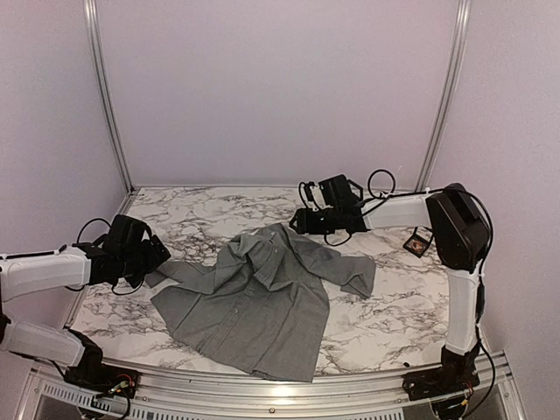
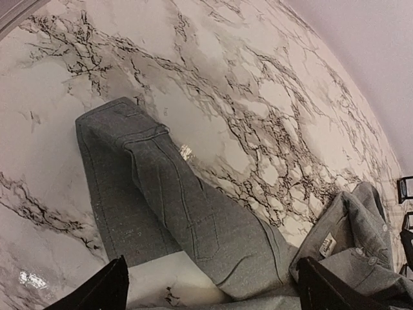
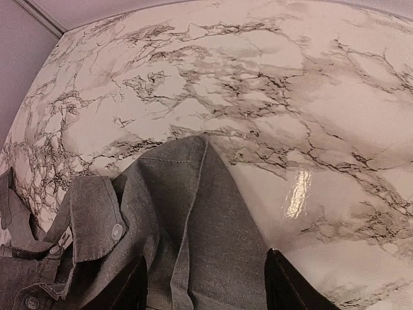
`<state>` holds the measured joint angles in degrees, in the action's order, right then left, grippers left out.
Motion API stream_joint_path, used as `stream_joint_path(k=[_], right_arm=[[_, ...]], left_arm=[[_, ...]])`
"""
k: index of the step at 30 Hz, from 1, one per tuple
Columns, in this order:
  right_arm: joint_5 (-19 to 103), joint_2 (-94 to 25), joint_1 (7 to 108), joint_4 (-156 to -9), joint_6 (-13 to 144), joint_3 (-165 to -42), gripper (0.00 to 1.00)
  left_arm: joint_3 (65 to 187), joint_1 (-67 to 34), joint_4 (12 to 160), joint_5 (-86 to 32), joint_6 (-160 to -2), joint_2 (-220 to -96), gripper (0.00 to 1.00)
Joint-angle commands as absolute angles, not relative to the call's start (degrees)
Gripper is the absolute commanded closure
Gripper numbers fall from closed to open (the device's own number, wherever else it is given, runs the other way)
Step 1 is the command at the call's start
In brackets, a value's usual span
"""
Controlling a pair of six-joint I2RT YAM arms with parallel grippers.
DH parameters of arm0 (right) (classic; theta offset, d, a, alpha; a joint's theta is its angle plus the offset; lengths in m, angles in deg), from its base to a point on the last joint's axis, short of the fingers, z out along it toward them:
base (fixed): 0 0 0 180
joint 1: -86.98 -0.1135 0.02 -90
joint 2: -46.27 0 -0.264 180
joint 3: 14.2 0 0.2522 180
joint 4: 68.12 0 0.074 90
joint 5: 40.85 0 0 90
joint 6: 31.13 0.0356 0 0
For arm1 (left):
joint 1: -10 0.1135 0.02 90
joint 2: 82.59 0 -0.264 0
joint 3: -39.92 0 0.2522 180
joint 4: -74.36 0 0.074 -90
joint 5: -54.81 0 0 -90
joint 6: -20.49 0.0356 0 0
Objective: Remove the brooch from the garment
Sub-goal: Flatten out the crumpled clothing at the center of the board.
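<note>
- Between the two claws in the top view, the garment [image 1: 262, 302] lies spread flat on the marble table [image 1: 394, 302], collar toward the far wall.
- Just in front of the left claw [image 1: 157, 262] is one sleeve [image 1: 179, 273] of the garment, stretched toward that claw. The fingers stand apart with nothing gripped.
- Right before the right claw [image 1: 297, 224] is the far shoulder of the garment. The claw hovers at the cloth's edge.
- Behind the right claw, beside its arm, a small dark square item [image 1: 419, 244] with a reddish middle lies on the table. What it is cannot be told.
- Left wrist view: the left claw [image 2: 213, 261] is released, its two dark fingers [image 2: 106, 290] set wide apart. The sleeve [image 2: 168, 194] runs out from between them and away from the claw, ending in the cuff [image 2: 119, 126] ahead and to the left.
- Just beyond the right-hand finger sits the collar [image 2: 352, 226], with a white label and small buttons. Bare table [image 2: 271, 97] fills the space ahead.
- Right wrist view: the right claw [image 3: 206, 258] is released too, fingers [image 3: 126, 287] parted. Grey cloth of the garment [image 3: 206, 213] lies flat between them, unpinched, rising to a pointed fold straight ahead.
- Left of the left-hand finger is the buttoned collar [image 3: 97, 219]. Ahead and to the right is bare table [image 3: 310, 97].
</note>
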<state>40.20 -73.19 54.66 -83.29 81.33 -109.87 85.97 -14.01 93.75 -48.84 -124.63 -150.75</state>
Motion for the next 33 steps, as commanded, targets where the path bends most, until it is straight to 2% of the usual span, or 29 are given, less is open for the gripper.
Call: stream_joint_path(k=[1,4,16,20,24,26,29,31,32,33], right_arm=[[41.0,-70.8,53.9,-84.9,78.8,-112.0,0.41],[41.1,-70.2,53.9,-84.7,78.8,-111.7,0.41],[41.2,-68.4,53.9,-84.7,78.5,-110.5,0.41],[40.8,-67.9,53.9,-84.0,79.1,-109.3,0.41],[41.3,-67.9,53.9,-83.8,79.2,-108.9,0.41],[41.4,-67.8,53.9,-84.1,79.1,-108.9,0.41],[41.8,-67.5,53.9,-84.5,78.7,-108.9,0.41],[42.1,-67.2,53.9,-84.7,78.6,-108.8,0.41],[42.2,-67.1,53.9,-84.7,78.6,-108.7,0.41],[42.1,-67.0,53.9,-84.6,78.6,-108.5,0.41]], left_arm=[[86.1,-13.0,93.6,-53.8,-131.1,-154.7,0.08],[85.6,-12.1,91.1,-56.5,-132.6,-157.9,0.12],[88.4,-10.4,83.6,-54.7,-133.5,-169.9,0.27],[88.8,-9.4,82.0,-54.3,-133.0,-170.5,0.45],[89.7,-8.0,81.8,-55.2,-131.3,-170.9,0.69],[90.1,-6.7,81.9,-53.9,-130.9,-171.1,0.78],[90.8,-6.3,83.3,-52.8,-129.8,-169.9,0.8],[90.6,-6.3,85.6,-53.2,-129.8,-168.3,0.78],[90.3,-6.3,86.4,-53.4,-129.7,-167.4,0.74],[89.9,-6.3,87.2,-53.7,-129.7,-166.3,0.61]])
